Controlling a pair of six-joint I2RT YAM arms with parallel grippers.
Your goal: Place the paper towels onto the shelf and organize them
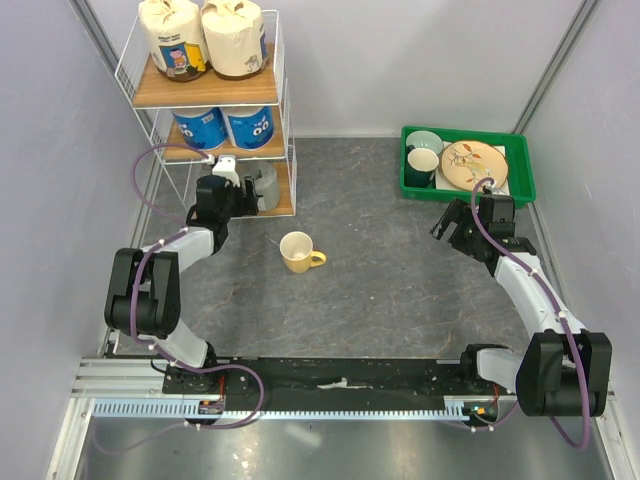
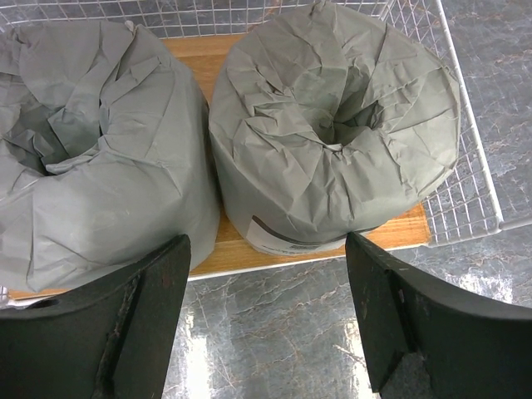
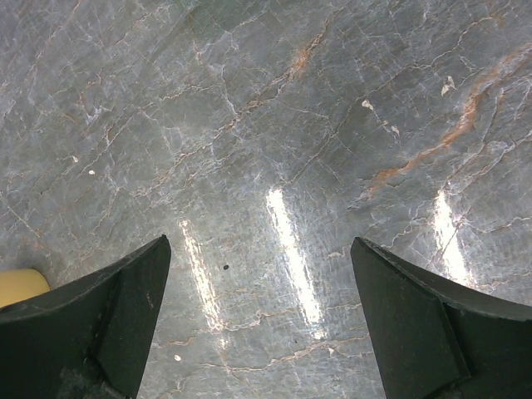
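Note:
The shelf [image 1: 200,92] is a white wire rack with wooden boards at the back left. Two cream paper towels [image 1: 172,40] [image 1: 235,38] stand on its top tier. Two white-and-blue ones [image 1: 200,127] [image 1: 248,125] stand on the middle tier. Two grey rolls [image 2: 91,166] [image 2: 332,125] stand side by side on the bottom board [image 2: 229,249]. My left gripper [image 2: 266,245] is open just in front of that board's edge, with nothing between its fingers [image 2: 158,291]. My right gripper [image 1: 447,228] hangs open over the bare floor at the right, empty [image 3: 262,249].
A yellow mug [image 1: 298,250] stands on the marble floor between the arms, and its edge shows in the right wrist view [image 3: 21,283]. A green tray [image 1: 465,192] with dishes sits at the back right. Pale walls close in the left, back and right.

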